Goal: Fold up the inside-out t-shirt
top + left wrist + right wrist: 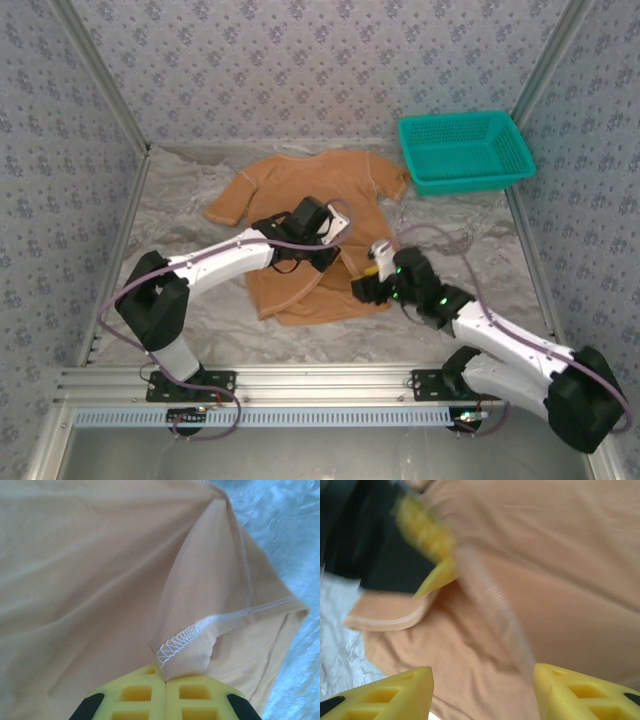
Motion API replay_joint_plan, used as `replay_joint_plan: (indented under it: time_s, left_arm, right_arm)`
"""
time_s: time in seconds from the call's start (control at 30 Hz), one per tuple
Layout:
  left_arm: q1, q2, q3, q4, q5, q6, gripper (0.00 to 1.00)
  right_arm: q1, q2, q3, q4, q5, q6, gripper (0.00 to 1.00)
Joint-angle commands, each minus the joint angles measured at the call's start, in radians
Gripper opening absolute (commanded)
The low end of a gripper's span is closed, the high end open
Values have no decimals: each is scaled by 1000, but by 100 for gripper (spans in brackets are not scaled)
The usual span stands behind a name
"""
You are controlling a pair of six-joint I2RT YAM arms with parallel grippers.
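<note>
The inside-out t-shirt [300, 185] lies spread on the table, orange-tan, with its white-stitched seams showing. My left gripper [333, 245] is over the middle of the shirt. In the left wrist view its yellow fingertips [165, 680] are shut on a pinched fold of the t-shirt [90, 580] at a white overlock seam. My right gripper [362, 284] hovers at the shirt's lower right edge. In the right wrist view it [482, 680] stands open above the cloth [545, 570] with nothing between the fingers. The left gripper [427, 542] shows blurred at the upper left of that view.
A teal plastic basket [465, 150] stands at the back right, just beyond the shirt's right sleeve. A crinkled white sheet [180, 200] covers the table. Patterned walls close in on the left, back and right.
</note>
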Motion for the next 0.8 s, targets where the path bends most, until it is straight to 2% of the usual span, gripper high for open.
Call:
replay_joint_plan:
  time_s: [0.0, 0.1, 0.23, 0.43, 0.63, 0.77]
  left_arm:
    - [22, -29, 66, -102, 80, -31, 0]
    - [42, -36, 129, -164, 117, -33, 0]
    - [55, -64, 158, -212, 137, -13, 0]
    - [78, -110, 204, -231, 172, -62, 0]
    - [78, -144, 271, -241, 202, -80, 0]
    - [80, -176, 301, -248, 192, -83, 0]
  right_arm:
    - [141, 157, -69, 455, 184, -47, 49]
    - [214, 374, -50, 664, 295, -74, 43]
    - [216, 621, -26, 965, 354, -132, 35]
    - [225, 777, 91, 1024, 488, -225, 31]
    - [199, 843, 145, 1017, 539, -227, 30]
    - [164, 850, 132, 1057, 650, -232, 28]
